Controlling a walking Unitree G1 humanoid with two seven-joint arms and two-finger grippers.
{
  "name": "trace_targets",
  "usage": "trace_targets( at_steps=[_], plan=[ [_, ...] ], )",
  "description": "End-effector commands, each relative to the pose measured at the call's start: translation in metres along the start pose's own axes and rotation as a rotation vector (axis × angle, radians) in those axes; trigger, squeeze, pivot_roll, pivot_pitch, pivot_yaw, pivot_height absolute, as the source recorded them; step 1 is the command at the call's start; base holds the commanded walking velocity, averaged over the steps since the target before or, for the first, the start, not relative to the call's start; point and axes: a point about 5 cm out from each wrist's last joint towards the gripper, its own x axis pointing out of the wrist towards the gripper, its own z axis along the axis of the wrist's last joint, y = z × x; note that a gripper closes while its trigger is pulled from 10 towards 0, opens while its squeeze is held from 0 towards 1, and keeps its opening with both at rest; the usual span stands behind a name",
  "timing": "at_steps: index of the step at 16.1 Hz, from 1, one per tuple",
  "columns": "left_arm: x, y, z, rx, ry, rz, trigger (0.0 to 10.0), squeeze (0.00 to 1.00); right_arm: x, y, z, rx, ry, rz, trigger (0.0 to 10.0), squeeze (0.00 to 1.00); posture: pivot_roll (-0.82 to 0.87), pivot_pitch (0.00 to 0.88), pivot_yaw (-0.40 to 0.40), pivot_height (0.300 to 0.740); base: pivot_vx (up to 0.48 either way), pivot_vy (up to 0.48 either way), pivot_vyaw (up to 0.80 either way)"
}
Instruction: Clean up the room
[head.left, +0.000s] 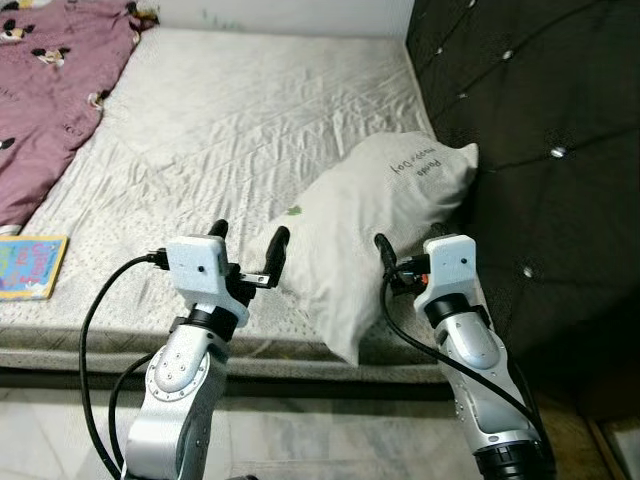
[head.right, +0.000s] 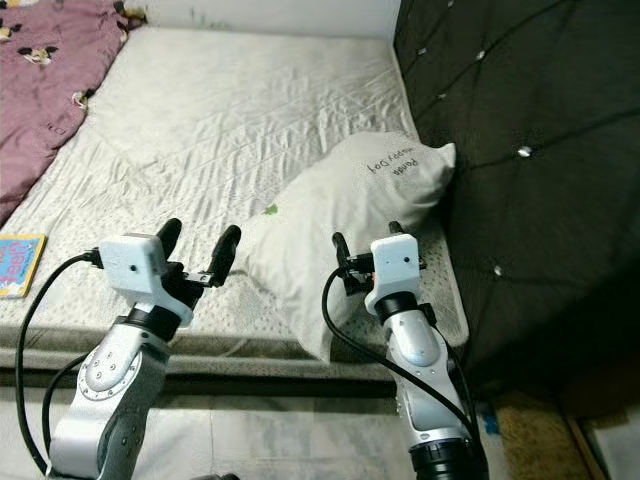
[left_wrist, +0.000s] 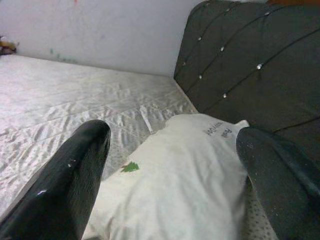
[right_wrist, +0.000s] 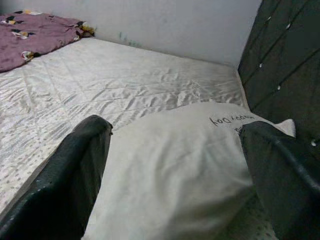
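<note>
I've got both arms up at the near edge of the bed (head.left: 230, 120), left gripper (head.left: 250, 250) and right gripper (head.right: 368, 250) spread wide either side of the pillow (head.left: 385, 215) lying near the headboard (head.left: 540, 130), apparently to lift it

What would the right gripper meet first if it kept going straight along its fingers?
Most likely the white pillow: the right gripper, fingers open, points right at it in the wrist view, with the dark headboard off to the right. The exact gap is unclear.
</note>
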Motion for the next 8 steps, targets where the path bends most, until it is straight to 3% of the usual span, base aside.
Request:
trace_targets(
  at_steps=[1, 5, 8],
  plan=[
    [0.0004, -0.006, 0.0034, -0.01, -0.017, -0.026, 10.0, 0.0, -0.0016, -0.0056, -0.0003, -0.007, 0.005, -0.018, 10.0, 0.0, -0.07, 0.154, -0.02, 0.74, 0.48, 0.0, 0.0],
    [0.0013, -0.005, 0.002, 0.001, -0.008, -0.011, 10.0, 0.0, -0.001, -0.0054, -0.0007, -0.008, 0.006, -0.019, 10.0, 0.0, -0.07, 0.153, -0.02, 0.74, 0.461, 0.0, 0.0],
    [0.0033, -0.0016, -0.0027, 0.042, 0.024, 0.051, 10.0, 0.0, -0.0019, -0.0058, -0.0019, -0.01, 0.008, -0.019, 10.0, 0.0, -0.07, 0.152, -0.019, 0.74, 0.102, 0.0, 0.0]
  ],
)
